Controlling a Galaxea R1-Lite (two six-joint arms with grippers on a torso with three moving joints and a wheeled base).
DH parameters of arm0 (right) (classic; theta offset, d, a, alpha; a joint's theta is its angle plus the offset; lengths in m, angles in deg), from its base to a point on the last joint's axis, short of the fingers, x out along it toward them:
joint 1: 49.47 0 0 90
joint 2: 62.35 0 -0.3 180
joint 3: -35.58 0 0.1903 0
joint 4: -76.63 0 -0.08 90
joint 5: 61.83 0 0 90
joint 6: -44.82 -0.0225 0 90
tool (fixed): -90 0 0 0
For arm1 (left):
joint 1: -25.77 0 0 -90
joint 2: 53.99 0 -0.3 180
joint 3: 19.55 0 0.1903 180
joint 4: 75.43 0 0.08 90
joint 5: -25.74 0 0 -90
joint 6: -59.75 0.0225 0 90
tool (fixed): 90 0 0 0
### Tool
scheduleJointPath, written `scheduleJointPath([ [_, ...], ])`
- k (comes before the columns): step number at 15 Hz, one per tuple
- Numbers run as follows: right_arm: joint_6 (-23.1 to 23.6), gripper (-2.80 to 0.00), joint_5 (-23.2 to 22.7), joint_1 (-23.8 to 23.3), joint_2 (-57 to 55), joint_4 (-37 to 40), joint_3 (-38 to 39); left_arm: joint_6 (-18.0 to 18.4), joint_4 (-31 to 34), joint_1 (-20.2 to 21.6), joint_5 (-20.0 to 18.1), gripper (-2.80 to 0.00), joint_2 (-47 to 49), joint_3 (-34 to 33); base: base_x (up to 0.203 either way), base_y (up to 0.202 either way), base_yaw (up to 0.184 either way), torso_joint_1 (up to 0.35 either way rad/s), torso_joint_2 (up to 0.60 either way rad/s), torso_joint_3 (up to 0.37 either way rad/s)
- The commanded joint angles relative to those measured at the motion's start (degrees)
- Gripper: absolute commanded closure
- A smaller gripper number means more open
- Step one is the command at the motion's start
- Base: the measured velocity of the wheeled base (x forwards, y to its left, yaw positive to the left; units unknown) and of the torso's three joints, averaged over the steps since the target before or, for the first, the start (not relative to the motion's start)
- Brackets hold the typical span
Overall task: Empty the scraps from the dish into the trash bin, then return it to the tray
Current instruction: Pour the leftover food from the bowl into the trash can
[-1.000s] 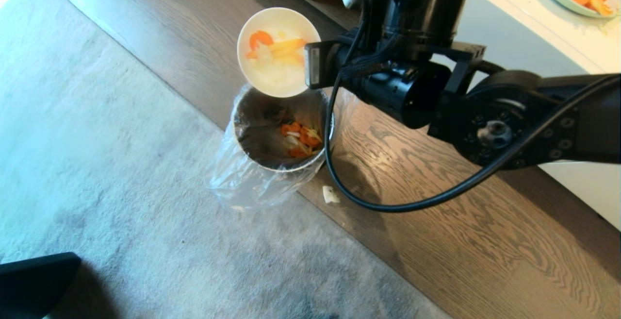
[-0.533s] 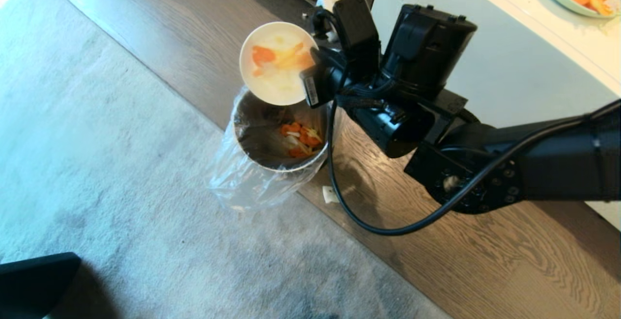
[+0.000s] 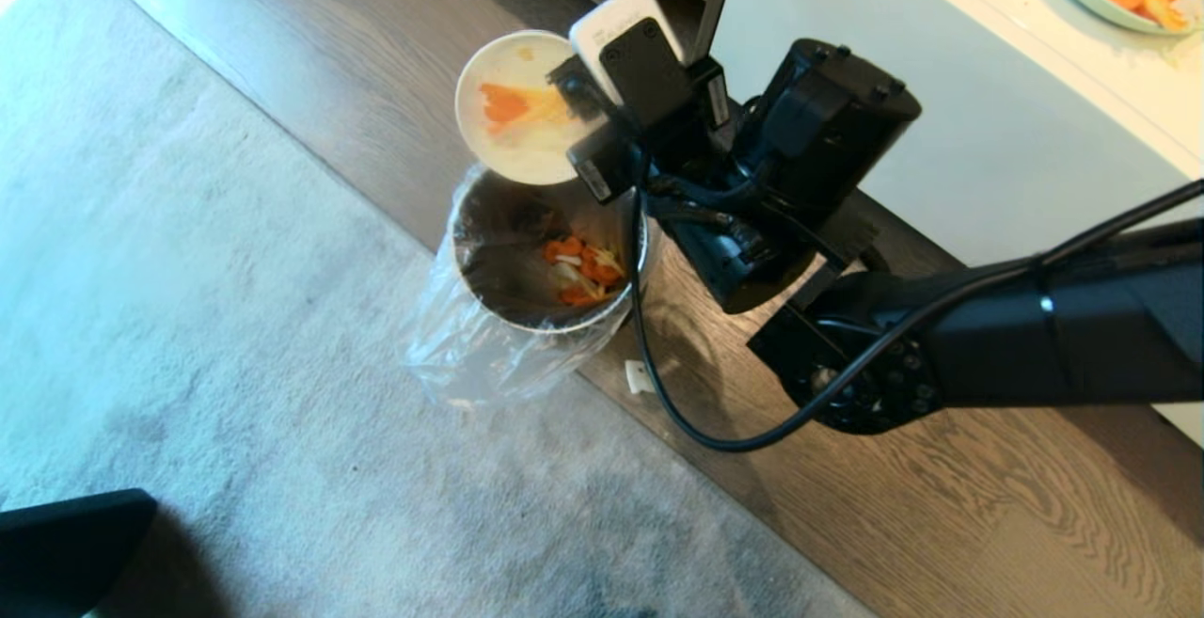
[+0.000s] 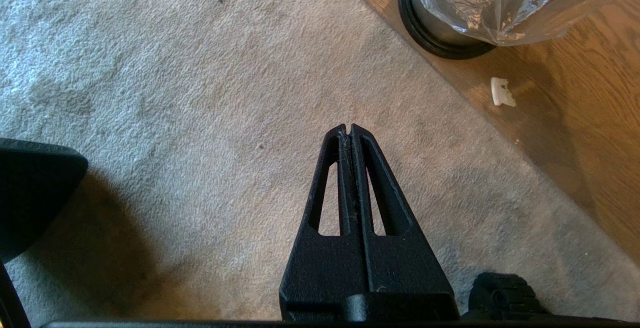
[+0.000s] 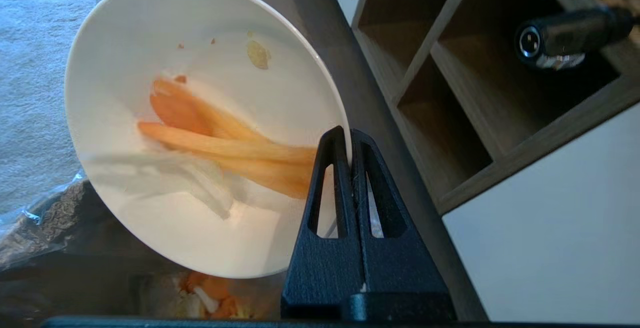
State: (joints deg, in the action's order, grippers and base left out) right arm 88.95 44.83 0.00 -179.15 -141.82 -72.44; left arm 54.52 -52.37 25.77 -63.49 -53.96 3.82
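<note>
Two pincers: right pincer (image 5: pixel 348 136) pinching rim of dish (image 3: pixel 513 110), tipped steeply over trash bin (image 3: pixel 489 303) (scraps (image 5: pixel 220 143) sliding inside the bowl, more scraps already in the bin); left pincer (image 4: pixel 348 129) pressed together, empty, over carpet (image 4: pixel 175 93). One white bit (image 4: pixel 501 92) on wooden floor (image 3: pixel 941 467) beside bin.

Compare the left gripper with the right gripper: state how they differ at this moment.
The right gripper is shut on the rim of the dish, holding it tilted above the trash bin; the left gripper is shut on nothing. The right gripper is raised over the bin's mouth, while the left gripper hangs over the carpet beside the bin's base. Both are black, with slotted tapered fingers pressed together.
</note>
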Motion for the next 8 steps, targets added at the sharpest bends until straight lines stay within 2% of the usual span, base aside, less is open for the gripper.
scheduleJointPath([
  [1, 4.7, 0.00, -1.9, 0.0, -1.5, -2.3, 0.0, 0.0, 0.0, 0.0, 0.0, 0.00, 0.0, 0.0, 0.000, 0.000, 0.000, 0.000, 0.00, 0.000],
  [5, 11.8, 0.00, -5.4, 0.0, -1.8, -7.3, 2.2, 0.0, 0.0, 0.0, 0.0, 0.00, 0.0, 0.0, 0.000, 0.000, 0.000, 0.000, 0.00, 0.000],
  [8, 15.8, 0.00, -5.4, 0.0, -2.3, -11.7, 3.1, 0.0, 0.0, 0.0, 0.0, 0.00, 0.0, 0.0, 0.000, 0.000, 0.000, 0.000, 0.00, 0.000],
])
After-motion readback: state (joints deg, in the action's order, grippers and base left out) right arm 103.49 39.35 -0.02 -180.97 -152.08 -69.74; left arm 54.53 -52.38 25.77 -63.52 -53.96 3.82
